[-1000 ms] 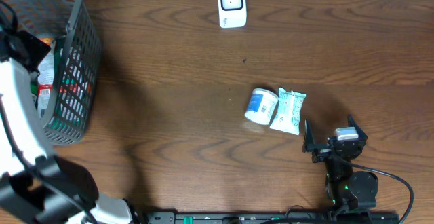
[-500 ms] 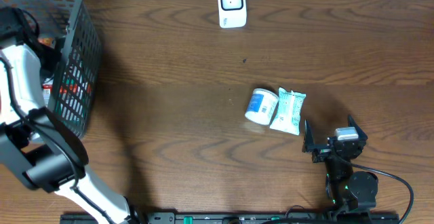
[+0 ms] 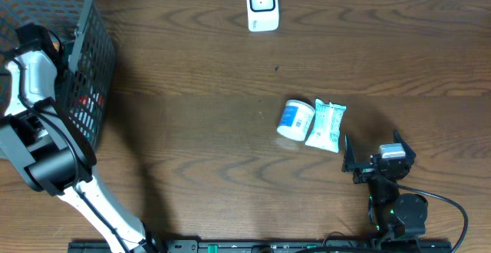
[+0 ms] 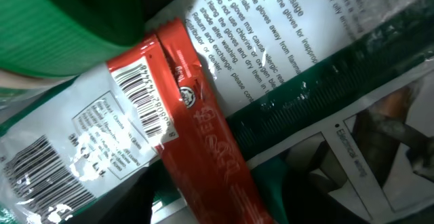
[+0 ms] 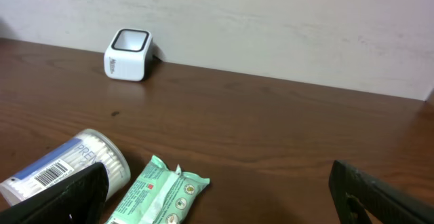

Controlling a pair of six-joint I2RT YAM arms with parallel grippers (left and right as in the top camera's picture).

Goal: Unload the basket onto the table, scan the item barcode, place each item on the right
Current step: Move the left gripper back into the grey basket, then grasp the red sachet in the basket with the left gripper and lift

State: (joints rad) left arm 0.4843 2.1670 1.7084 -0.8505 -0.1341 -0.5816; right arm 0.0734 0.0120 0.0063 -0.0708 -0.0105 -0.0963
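Observation:
My left gripper is down inside the grey wire basket. Its dark fingers stand either side of a red packet with a white barcode label. A gap still shows beside the left finger, so the gripper is open around the packet. The packet lies over a clear bag printed with glove instructions. The white scanner stands at the table's far edge, also in the right wrist view. My right gripper rests wide open near the front right, holding nothing.
A white cotton-swab tub and a green wipes pack lie side by side just left of the right gripper. A green object and other packets crowd the basket. My left arm leans over the basket's near rim.
The left arm has swung further into the basket and its fingers have drawn closer together around the red packet. The right arm and the table items have not moved.

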